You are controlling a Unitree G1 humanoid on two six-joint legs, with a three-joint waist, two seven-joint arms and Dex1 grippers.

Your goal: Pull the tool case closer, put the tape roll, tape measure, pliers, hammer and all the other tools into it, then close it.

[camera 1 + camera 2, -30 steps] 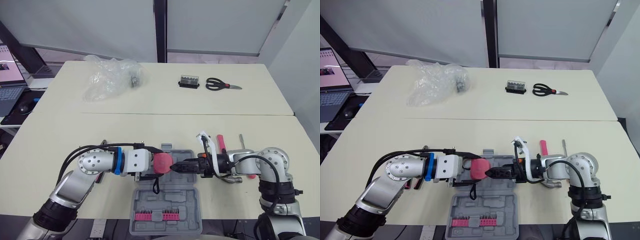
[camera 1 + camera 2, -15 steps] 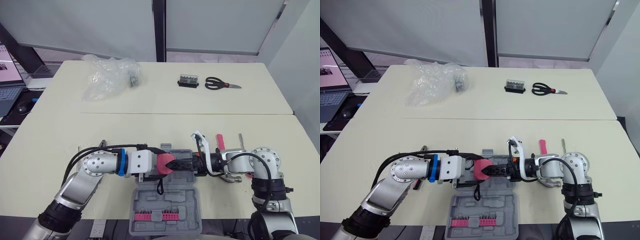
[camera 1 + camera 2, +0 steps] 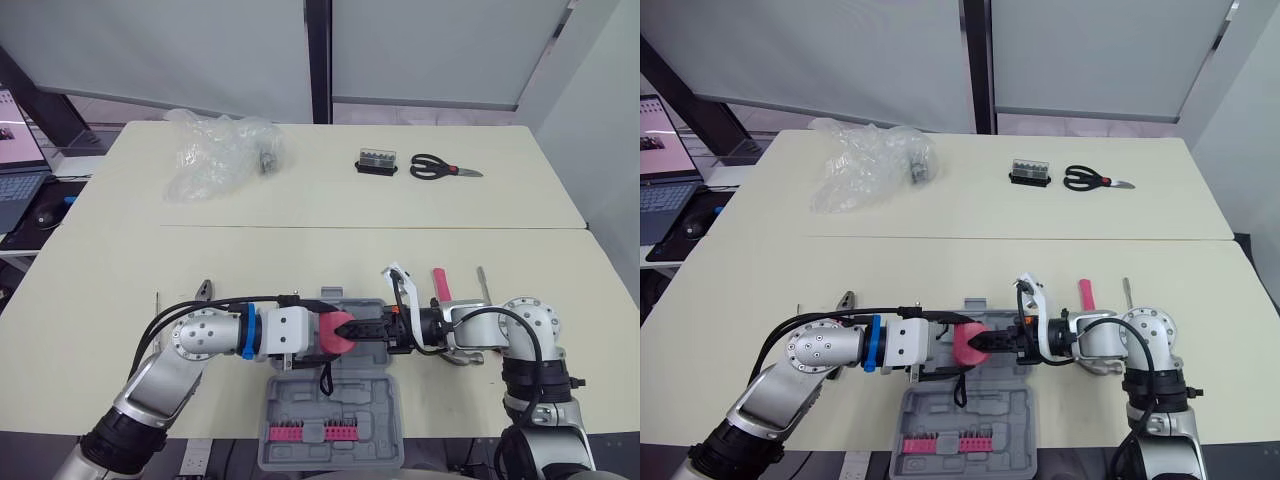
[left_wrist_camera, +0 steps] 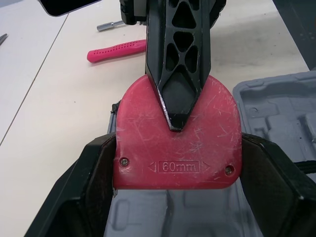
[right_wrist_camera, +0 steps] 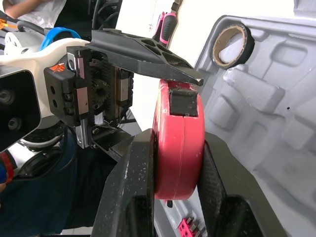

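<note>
A: What is nearest?
B: The open tool case (image 3: 335, 415), with a tape roll (image 5: 232, 44) inside it.
A: Where is the tape measure (image 3: 335, 332)?
B: Just above the case's far side. The left gripper (image 4: 177, 168) and the right gripper (image 5: 177, 148) both squeeze it tight.
A: And behind the case?
B: Scissors (image 3: 440, 168), far back on the surface (image 3: 300, 260)

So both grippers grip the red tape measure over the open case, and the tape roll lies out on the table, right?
No: the tape roll sits inside the case, per the right wrist view. The left gripper and right gripper do grip the tape measure.
</note>
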